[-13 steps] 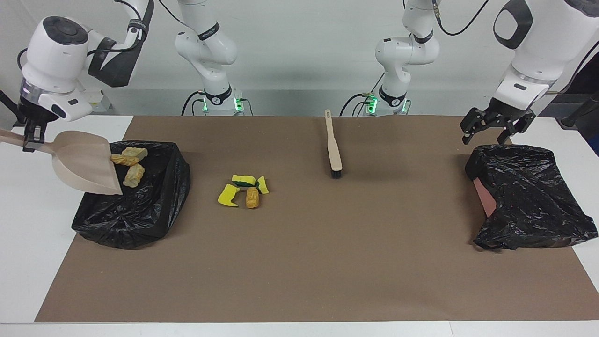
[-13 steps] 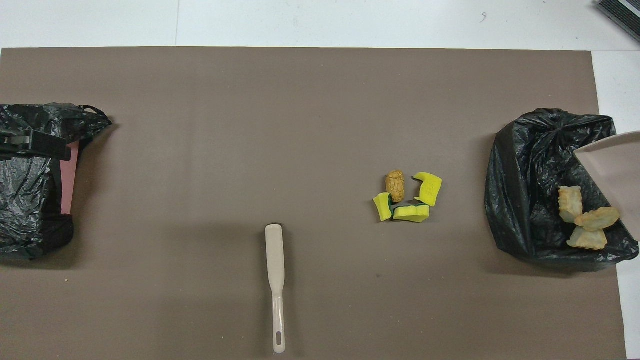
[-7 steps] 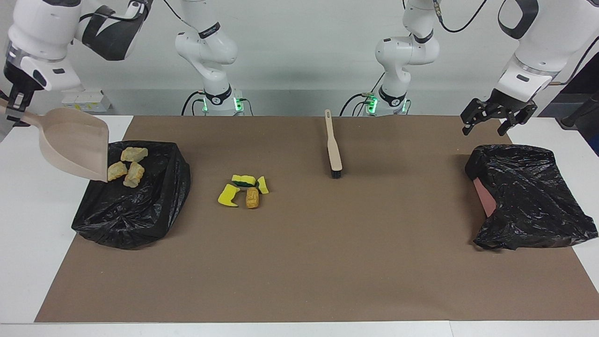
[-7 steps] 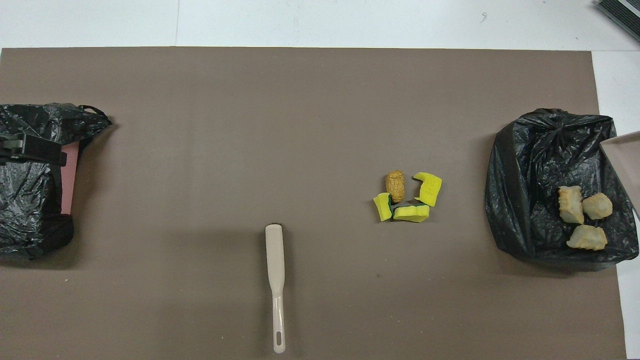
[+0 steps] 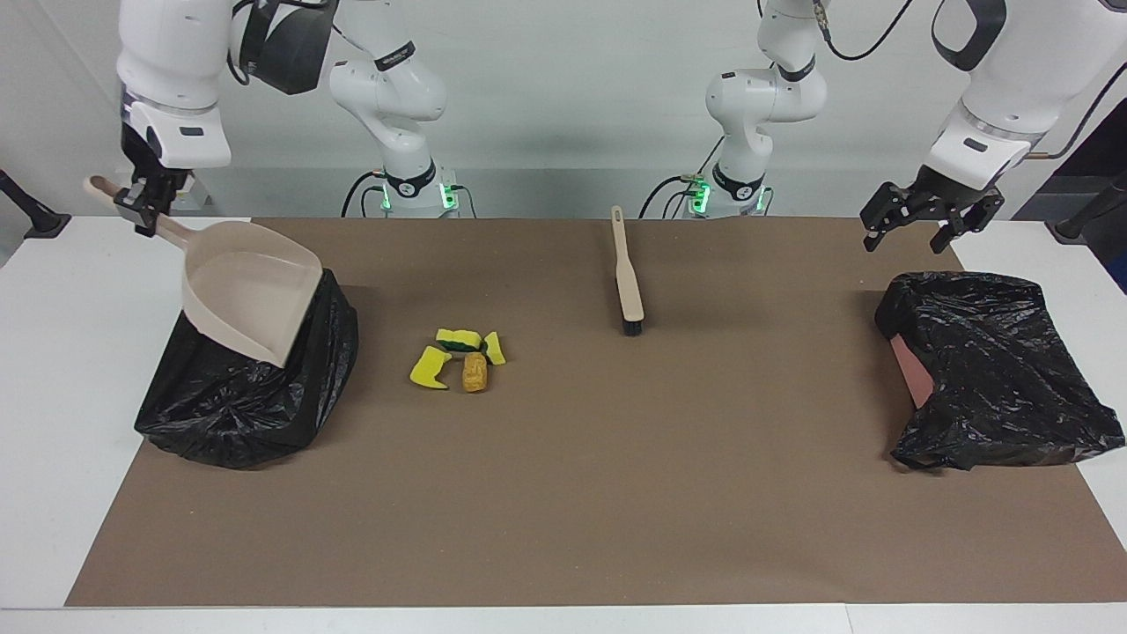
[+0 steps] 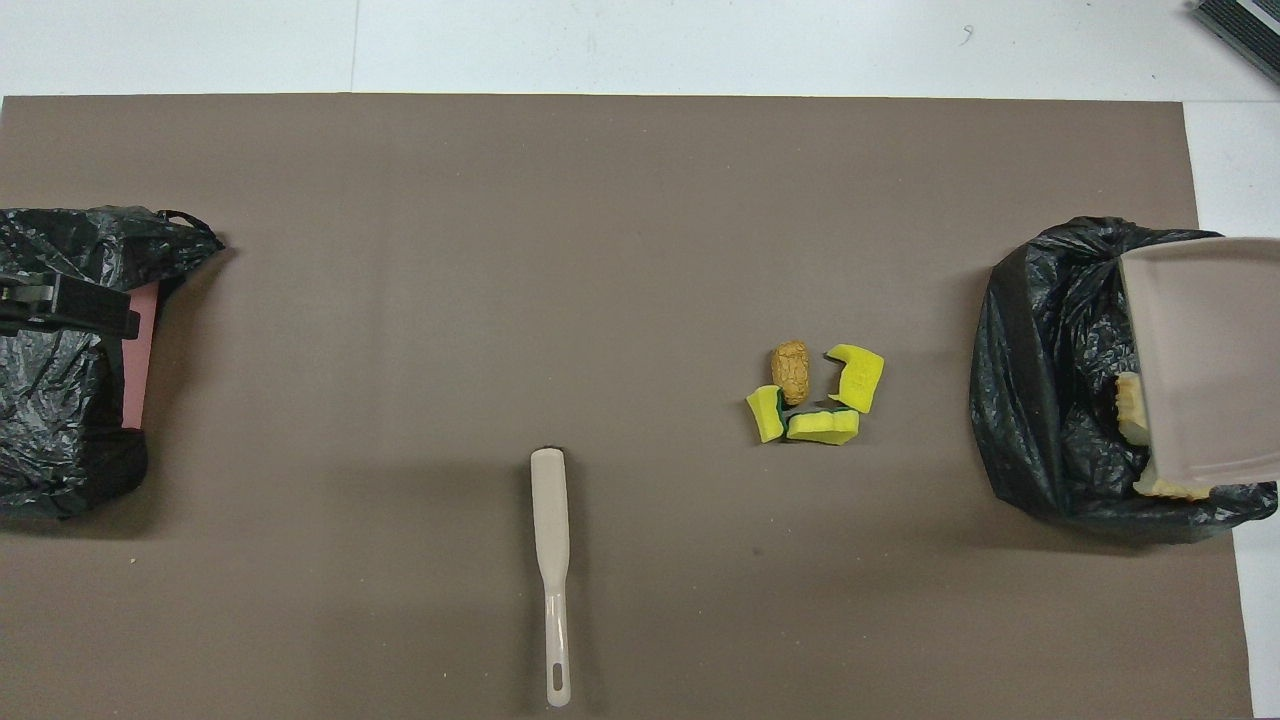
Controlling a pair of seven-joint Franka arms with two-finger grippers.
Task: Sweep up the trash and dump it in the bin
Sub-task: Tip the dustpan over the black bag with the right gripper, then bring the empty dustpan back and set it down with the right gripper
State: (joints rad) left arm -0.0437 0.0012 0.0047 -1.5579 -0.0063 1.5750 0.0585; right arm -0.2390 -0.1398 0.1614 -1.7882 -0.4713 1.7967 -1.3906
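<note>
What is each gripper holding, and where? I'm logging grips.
Right gripper holds the dustpan by its handle; left gripper holds nothing.

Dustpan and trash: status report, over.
Right gripper shut on dustpan handle, pan over bin bag. Left gripper open, waiting. Sponge bits and orange-brown lump unswept. Brush idle.

A white surface [image 5: 53, 370] carries a brown mat [image 5: 616, 493] that covers most of it. On the mat lie a beige brush [image 5: 627, 273] with black bristles, close to the robots, and a small cluster of yellow sponge bits [image 5: 458, 348] with one orange-brown lump [image 5: 475, 372]. A bin lined with a black bag [image 5: 238, 396] sits at the right arm's end, and another black-bagged bin [image 5: 995, 370] at the left arm's end.
</note>
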